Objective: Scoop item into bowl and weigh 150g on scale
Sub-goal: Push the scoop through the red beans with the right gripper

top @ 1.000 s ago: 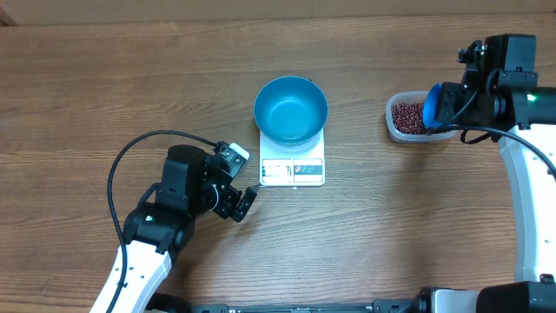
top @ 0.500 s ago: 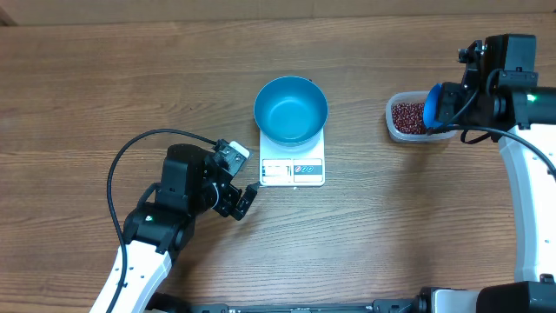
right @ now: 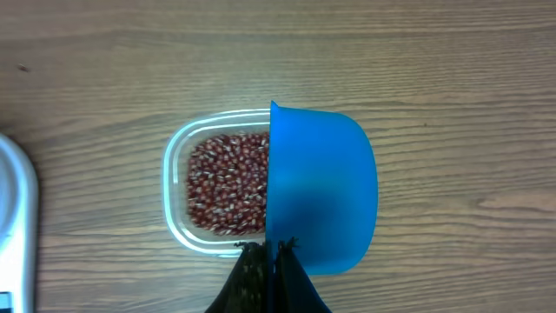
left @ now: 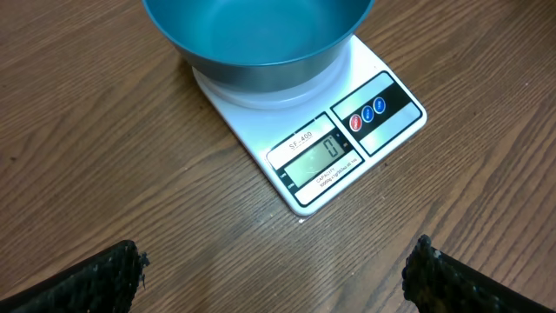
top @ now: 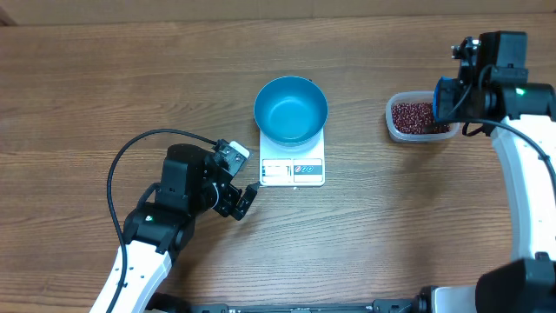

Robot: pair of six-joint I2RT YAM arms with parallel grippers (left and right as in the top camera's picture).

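Closest to the robot's base, the left gripper [left: 276, 283] hangs well above the brown wood-grain table [top: 87, 87]. Its two black fingers are spread as wide as they go and have hold of nothing. Its wrist camera looks between them at the small flat white square kitchen scale [left: 347, 130], which sits just beyond the fingertips without touching them. The scale's display strip [left: 314, 156] faces the gripper and reads zero, with three small round buttons [left: 368, 113] beside it.

On the far part of the scale's platform stands the round, bright blue bowl [top: 290, 109] with smooth walls. It is upright and its inside is bare.

Well apart from these, out toward the table's far right, the right gripper [right: 271, 274] is pinched fully together on the small blue plastic scoop [right: 321, 187]. The scoop is turned on its side with its mouth toward the clear rounded-rectangular plastic tub [right: 178, 165]. Its rim hangs over the tub's right end.

The item, a loose heap of small dark red beans [right: 226, 183], lies in that tub. Whether the scoop touches the beans cannot be told.
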